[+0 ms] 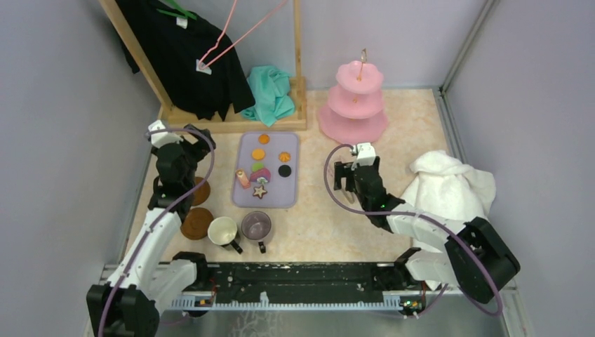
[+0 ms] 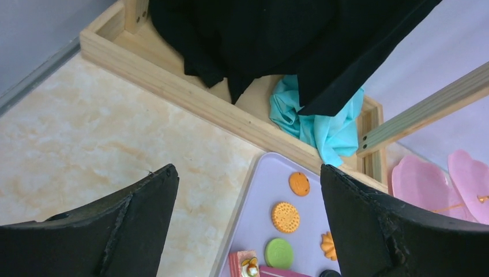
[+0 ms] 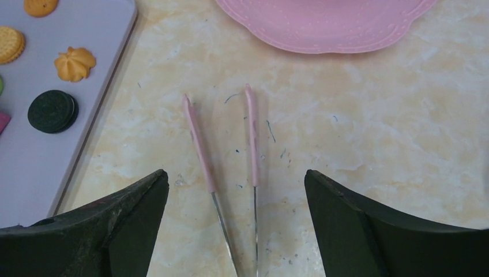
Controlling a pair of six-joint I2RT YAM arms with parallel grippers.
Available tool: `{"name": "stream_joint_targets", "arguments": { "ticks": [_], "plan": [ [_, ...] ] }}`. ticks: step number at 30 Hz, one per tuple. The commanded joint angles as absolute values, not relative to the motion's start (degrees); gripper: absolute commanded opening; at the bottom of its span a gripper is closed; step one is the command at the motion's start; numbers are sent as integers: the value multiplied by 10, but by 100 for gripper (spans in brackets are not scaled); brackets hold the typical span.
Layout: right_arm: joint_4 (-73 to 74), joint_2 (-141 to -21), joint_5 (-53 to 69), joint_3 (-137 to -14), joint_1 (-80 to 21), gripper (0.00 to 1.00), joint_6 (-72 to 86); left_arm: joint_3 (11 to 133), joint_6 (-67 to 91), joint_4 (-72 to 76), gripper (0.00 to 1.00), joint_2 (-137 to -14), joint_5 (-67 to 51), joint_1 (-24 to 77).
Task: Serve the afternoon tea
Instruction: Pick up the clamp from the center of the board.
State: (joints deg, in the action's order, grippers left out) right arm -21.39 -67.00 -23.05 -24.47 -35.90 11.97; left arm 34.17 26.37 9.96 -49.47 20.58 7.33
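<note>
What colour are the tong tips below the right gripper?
Pink tips on the tongs; the right wrist view shows it best.

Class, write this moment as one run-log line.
left gripper: open, empty | right gripper: open, over tongs | sweets: on tray | pink stand: empty

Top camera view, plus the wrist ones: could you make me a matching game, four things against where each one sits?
Things: 1 tiered stand; 2 black cookie; 3 tongs; 4 cream mug.
Places: A on the lilac tray; B beside the purple mug; C far back, right of the tray; D lying flat under the right gripper.
Pairs: 1-C, 2-A, 3-D, 4-B.
</note>
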Motion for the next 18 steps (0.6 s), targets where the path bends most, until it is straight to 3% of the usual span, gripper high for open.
{"name": "stream_joint_targets", "arguments": {
  "ticks": [1, 11, 18],
  "plan": [
    [-222, -694, -215, -255, -371, 88, 117, 414, 260, 36, 97, -542, 174, 70],
    [-208, -759, -166, -270, -372, 88, 113, 487, 320, -33, 99, -587, 165, 70],
    [-198, -804, -155, -284, -372, 88, 105, 474, 359, -29, 99, -573, 164, 70]
  ]
}}
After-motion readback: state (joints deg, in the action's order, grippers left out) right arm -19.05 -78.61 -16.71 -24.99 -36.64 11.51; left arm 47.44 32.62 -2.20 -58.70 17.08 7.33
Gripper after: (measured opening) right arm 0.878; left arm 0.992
